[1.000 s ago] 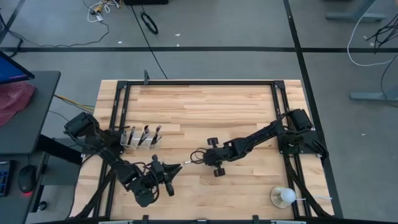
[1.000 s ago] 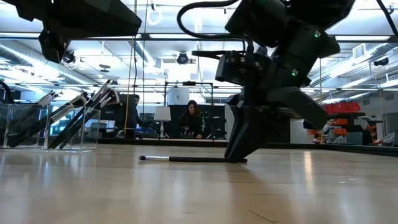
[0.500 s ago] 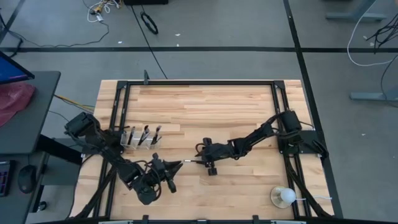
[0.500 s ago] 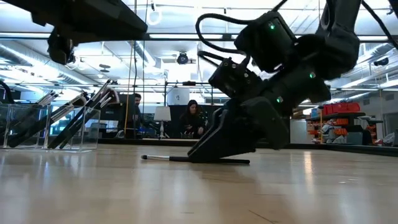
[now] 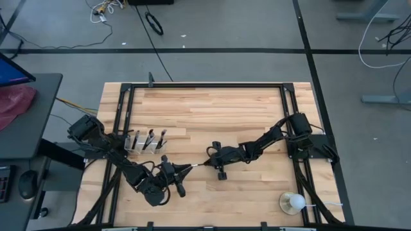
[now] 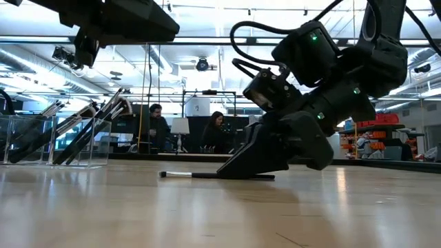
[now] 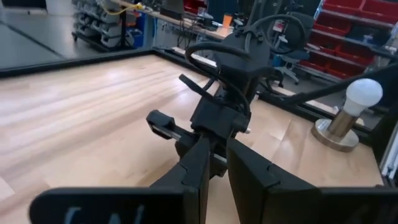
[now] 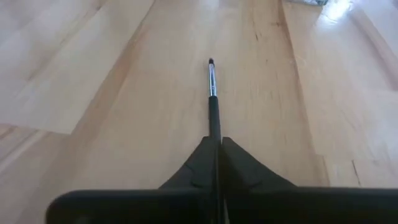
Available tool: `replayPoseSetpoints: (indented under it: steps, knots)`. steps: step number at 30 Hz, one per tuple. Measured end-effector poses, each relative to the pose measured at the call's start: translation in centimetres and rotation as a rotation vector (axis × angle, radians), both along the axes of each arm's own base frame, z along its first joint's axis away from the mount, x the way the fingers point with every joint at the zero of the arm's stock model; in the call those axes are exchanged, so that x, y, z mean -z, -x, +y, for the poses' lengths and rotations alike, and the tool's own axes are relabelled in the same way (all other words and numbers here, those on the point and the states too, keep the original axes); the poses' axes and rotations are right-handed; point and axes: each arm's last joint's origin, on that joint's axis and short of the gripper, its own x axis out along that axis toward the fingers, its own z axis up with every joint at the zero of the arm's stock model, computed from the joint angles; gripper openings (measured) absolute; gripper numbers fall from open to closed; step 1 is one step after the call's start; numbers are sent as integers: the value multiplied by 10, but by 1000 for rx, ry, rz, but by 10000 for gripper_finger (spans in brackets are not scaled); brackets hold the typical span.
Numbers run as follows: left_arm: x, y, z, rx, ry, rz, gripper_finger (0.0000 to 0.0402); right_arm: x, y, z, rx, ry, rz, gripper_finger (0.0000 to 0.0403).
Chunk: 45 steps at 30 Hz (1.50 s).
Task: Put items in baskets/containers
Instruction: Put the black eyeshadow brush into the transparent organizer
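One slim makeup brush (image 5: pixel 191 166) lies flat on the wood between the two grippers, silver ferrule and dark tuft (image 8: pixel 211 63) pointing toward the table's left. My right gripper (image 5: pixel 207 163) is shut on its handle. My left gripper (image 5: pixel 179 172) hovers above the table (image 6: pixel 117 21) near the tuft end. Its fingers (image 7: pixel 202 163) stand a narrow slit apart and hold nothing. The clear holder (image 5: pixel 146 142) stands left of centre, and several brushes (image 6: pixel 89 124) lean inside it. My right gripper pinches the brush handle (image 8: pixel 214 121) between its two fingers, near the brush's middle. The fingers (image 6: pixel 238 164) slant down from the table's right and lie along the brush. The brush (image 6: pixel 186 175) lies on the table ahead of them.
A white ball-shaped lamp on a round base (image 5: pixel 294 203) stands near the table's near right corner and also shows in the left wrist view (image 7: pixel 364 93). A black frame (image 5: pixel 205 85) runs around the table. People sit in the room beyond (image 6: pixel 215 131).
My right gripper has moved toward the table's left and tipped from pointing steeply down at the handle end to a low slant along the brush. My left gripper has shifted a little toward the right, closer to the brush's tuft end.
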Motion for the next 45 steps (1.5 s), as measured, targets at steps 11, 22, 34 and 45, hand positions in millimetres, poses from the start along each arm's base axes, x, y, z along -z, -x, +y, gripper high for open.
replayPoseSetpoints:
  steps: [11, 22, 34, 45]
  knots:
    - [-5, -2, -1, 14, -89, 20, 60, -16, 18, 6, 24, 19, 11, 6]
    - [-6, -19, 12, 162, -165, 106, 76, -54, 91, 12, -126, -308, -417, 5]
    - [-3, -75, 37, 404, -335, -89, 222, -98, 88, 32, -273, -391, -717, 6]
    - [-22, -99, 11, 358, -485, -115, 166, -104, 83, 35, -282, -383, -746, 8]
